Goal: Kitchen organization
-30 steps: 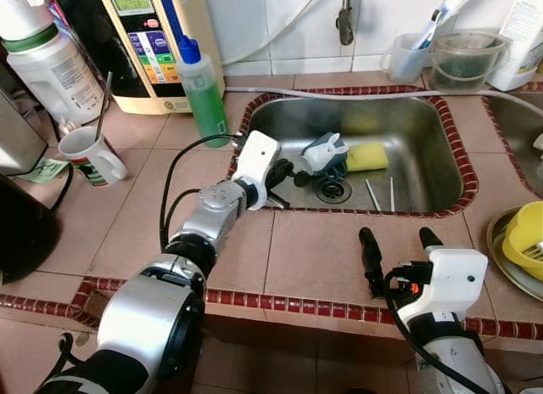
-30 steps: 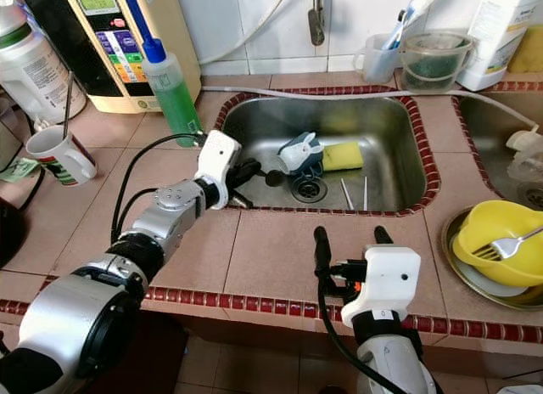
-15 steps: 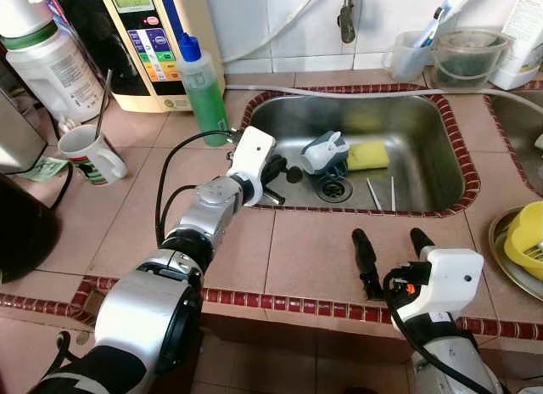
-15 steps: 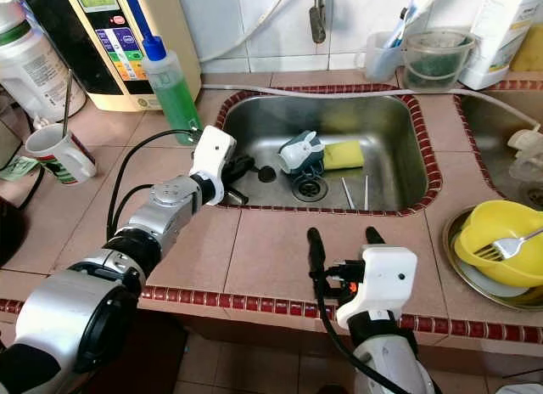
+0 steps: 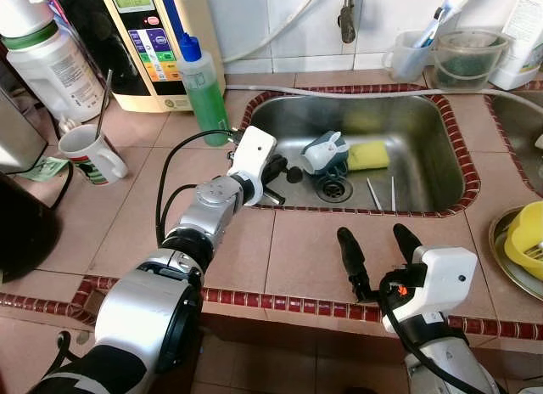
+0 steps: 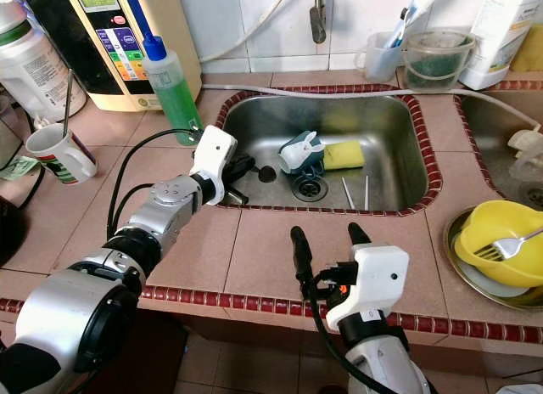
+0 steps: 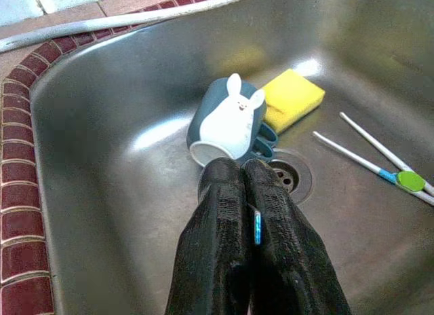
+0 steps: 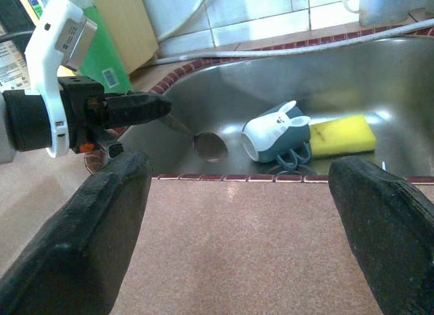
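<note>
Tiled tabletop (image 5: 305,250) with a red-brick edge, carrying a stainless sink (image 5: 424,131) set into it. Left gripper (image 6: 242,169) reaches over the sink's near-left rim, jaws pressed together on the handle of a spoon (image 8: 210,145) whose bowl hangs above the basin. Right gripper (image 5: 373,251) hovers over the tabletop in front of the sink, jaws spread wide and holding nothing. Inside the basin: a blue-and-white rabbit mug (image 7: 227,121) lying on its side beside the drain (image 7: 291,176), touching a yellow sponge (image 7: 291,98); two chopsticks (image 7: 380,159) lie near the drain. Green soap bottle (image 5: 204,84) stands left of the sink.
</note>
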Controlling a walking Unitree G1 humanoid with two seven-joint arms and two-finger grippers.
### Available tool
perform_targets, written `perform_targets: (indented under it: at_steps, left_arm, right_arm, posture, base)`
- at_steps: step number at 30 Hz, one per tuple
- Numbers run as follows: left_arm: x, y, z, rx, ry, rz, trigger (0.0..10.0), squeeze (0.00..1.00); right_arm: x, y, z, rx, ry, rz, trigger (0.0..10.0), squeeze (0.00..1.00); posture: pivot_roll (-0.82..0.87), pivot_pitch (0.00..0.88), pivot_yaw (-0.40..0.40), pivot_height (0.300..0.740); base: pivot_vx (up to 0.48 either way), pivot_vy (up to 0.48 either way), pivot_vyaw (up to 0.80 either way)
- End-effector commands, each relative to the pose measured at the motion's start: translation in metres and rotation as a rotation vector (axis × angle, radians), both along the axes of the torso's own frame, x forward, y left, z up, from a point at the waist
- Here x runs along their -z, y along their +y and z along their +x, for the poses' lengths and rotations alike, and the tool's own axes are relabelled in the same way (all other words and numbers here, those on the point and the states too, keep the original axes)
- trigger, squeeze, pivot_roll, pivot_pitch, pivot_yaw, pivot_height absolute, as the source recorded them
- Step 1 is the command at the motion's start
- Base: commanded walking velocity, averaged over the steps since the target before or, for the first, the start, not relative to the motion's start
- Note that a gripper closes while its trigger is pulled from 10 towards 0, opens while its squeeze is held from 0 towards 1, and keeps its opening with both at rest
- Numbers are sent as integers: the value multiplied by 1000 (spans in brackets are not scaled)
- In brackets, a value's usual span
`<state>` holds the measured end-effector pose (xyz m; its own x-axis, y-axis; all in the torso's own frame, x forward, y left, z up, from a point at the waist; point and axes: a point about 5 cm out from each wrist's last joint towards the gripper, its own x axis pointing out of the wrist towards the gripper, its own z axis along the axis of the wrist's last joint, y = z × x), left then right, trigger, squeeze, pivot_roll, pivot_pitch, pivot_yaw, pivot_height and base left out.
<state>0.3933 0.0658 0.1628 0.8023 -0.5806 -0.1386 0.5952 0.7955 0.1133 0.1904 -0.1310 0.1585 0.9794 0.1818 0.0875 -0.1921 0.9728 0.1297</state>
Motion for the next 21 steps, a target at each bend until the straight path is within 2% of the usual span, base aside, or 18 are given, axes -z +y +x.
perform_targets:
  at_steps: [1, 12, 21]
  left_arm:
    - [-4, 4, 2, 7, 19, -36, 10000, 1000]
    - [-6, 3, 2, 29, 21, -54, 10000, 1000]
    - [-12, 3, 4, 24, 0, -49, 10000, 1000]
  right_arm:
    - [-5, 0, -2, -3, -14, 12, 10000, 0]
    - [-5, 0, 2, 4, -19, 14, 10000, 0]
    - [-6, 1, 14, -20, -41, 18, 10000, 0]
  posture:
    - [-294, 146, 170, 740]
    - [-270, 142, 168, 740]
    - [-220, 122, 149, 740]
  base:
    - [0, 0, 0]
    - [0, 0, 0]
    - [0, 0, 0]
